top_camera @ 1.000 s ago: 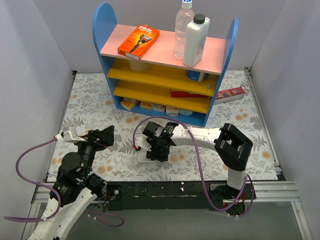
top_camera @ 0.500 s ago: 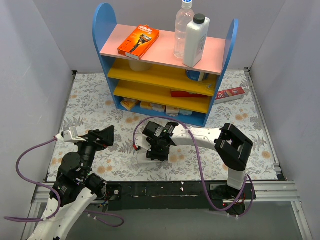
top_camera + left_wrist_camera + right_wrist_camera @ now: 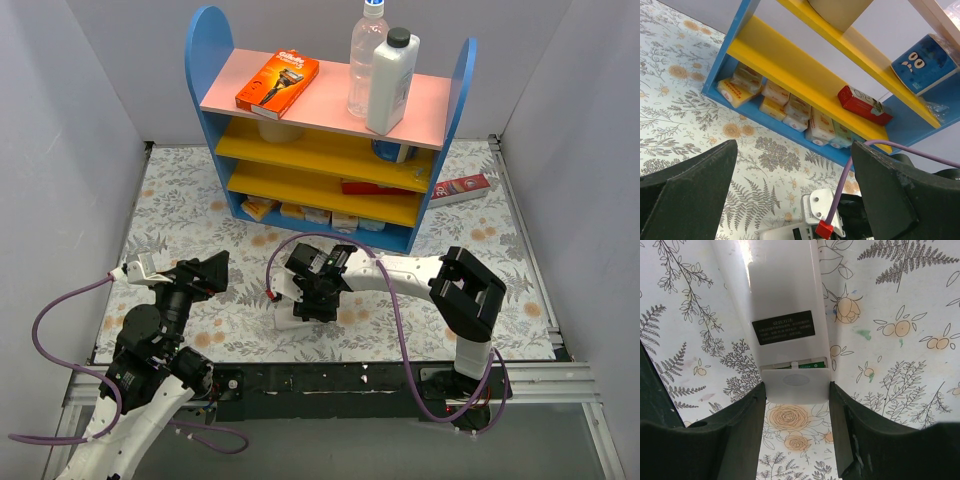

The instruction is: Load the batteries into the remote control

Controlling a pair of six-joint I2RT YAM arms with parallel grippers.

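Right claw (image 3: 796,390) is seen closed partway on the near end of the remote control (image 3: 785,290), with one finger set against each side. The remote control is laid back-up on the floral surface (image 3: 190,190), near the front edge and between the two arms, and a black label (image 3: 785,329) is shown on its back. A small white battery cover (image 3: 796,380) is placed over the end between the fingers. It appears not fully seated, as a sliver of green battery (image 3: 813,363) is exposed in the compartment just above it. Whether a second cell is inside cannot be told.

The left claw (image 3: 794,146) is held wide open above the surface, with nothing between its fingers.

Behind, a blue shelf unit (image 3: 205,60) is stocked. On the pink top an orange razor box (image 3: 277,83), a clear bottle (image 3: 367,60) and a white bottle (image 3: 392,85) are stood. A pale cup (image 3: 840,10) and a blue packet (image 3: 925,57) are kept on the upper yellow shelf, a red box (image 3: 862,105) on the lower one, and a row of small packets (image 3: 790,107) at the bottom. A red-and-white carton (image 3: 460,186) is laid just beside the unit.
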